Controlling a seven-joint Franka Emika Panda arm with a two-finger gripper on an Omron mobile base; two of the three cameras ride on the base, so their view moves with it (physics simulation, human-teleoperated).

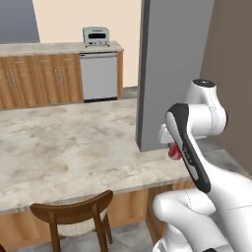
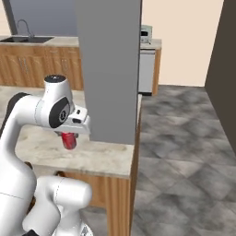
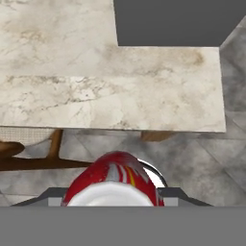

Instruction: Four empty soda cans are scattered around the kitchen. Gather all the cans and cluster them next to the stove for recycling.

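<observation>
Soda can in the grip, above the island's edge.

You had the gripper [image 2: 70, 136] clamped on a red soda can [image 2: 69, 140], which hung below the hand, lifted off the marble island counter [image 1: 74, 147] near its end, beside the grey pillar [image 2: 110, 69]. From the hand view the soda can [image 3: 113, 180] sat between the fingers, over the counter's edge and grey floor. A wooden chair [image 1: 74, 216] stood at the island's near side, and a dishwasher [image 1: 99, 76] sat against the far wall.
</observation>
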